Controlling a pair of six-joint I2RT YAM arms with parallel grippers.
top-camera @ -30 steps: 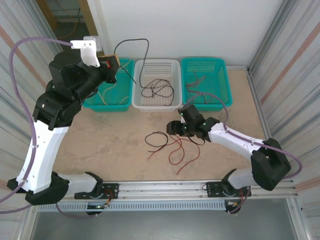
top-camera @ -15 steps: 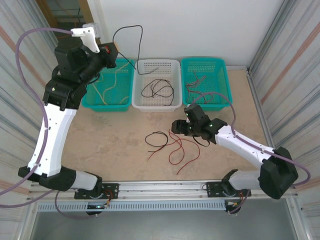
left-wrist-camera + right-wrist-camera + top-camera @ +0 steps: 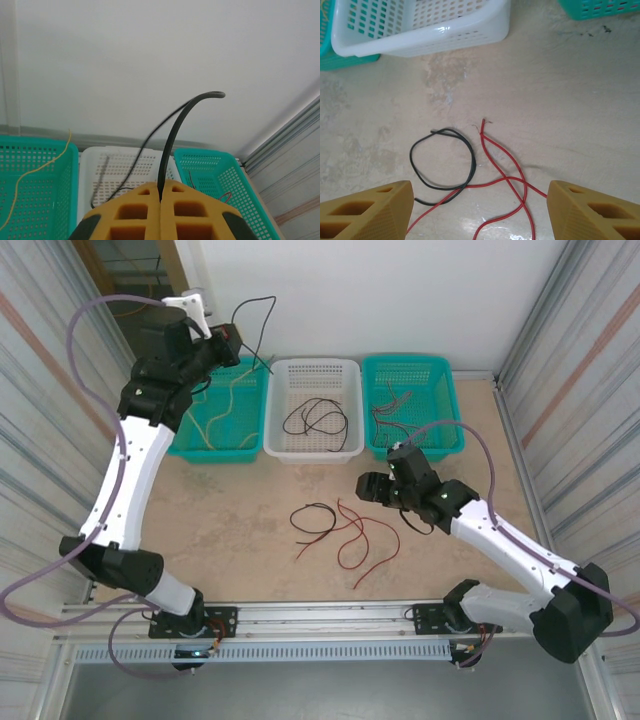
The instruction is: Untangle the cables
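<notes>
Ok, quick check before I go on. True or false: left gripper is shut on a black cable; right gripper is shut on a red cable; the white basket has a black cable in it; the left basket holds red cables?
1. The left gripper is shut on a black cable. True.
2. The right gripper is shut on a red cable. False: it is open and holds nothing, above the red cables on the table.
3. The white basket has a black loop in it. True.
4. The left basket holds red cables. False: it holds yellow cables.
</notes>
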